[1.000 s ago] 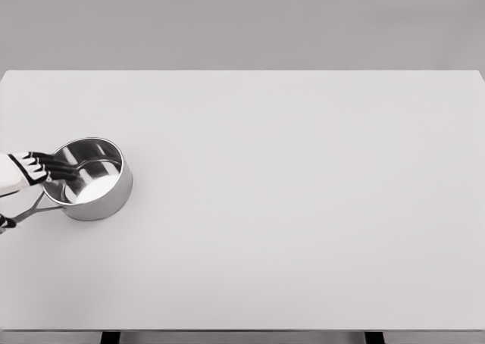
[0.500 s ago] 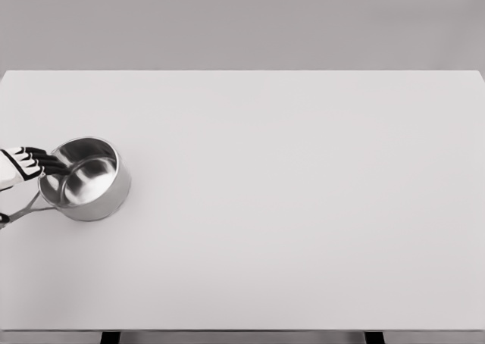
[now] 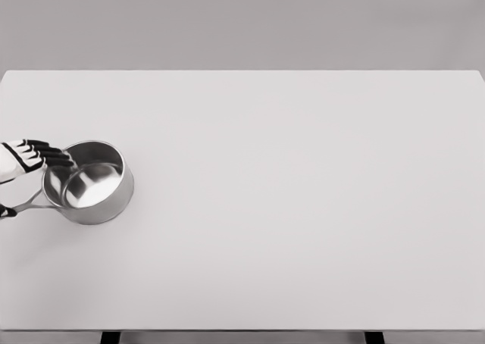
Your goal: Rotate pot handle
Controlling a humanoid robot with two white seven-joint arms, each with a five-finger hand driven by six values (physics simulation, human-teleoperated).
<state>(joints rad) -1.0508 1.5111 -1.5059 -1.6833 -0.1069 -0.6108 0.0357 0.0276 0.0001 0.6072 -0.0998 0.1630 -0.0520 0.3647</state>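
From the head view, the pot (image 3: 89,182) was a small, shiny steel saucepan, round and open-topped, with a bright reflective inside and a thin metal handle (image 3: 26,204) that ran from its left wall toward the table's left edge, angled slightly toward the front. It stood upright near the left edge of the table (image 3: 303,207), about midway between the back and front edges, well apart from both corners on that side. The table was a broad, plain white surface filling most of the frame, its dark legs just showing at the front edge, and a flat grey wall (image 3: 242,22) rose behind the back edge. The left hand (image 3: 30,157), white with black fingers, came in at the left edge, its fingers (image 3: 54,156) extended and loosely spread, holding nothing; the fingertips lay at the pot's upper-left rim, appearing to touch it, while the handle passed below the fingers to the hand's black thumb, touching it.
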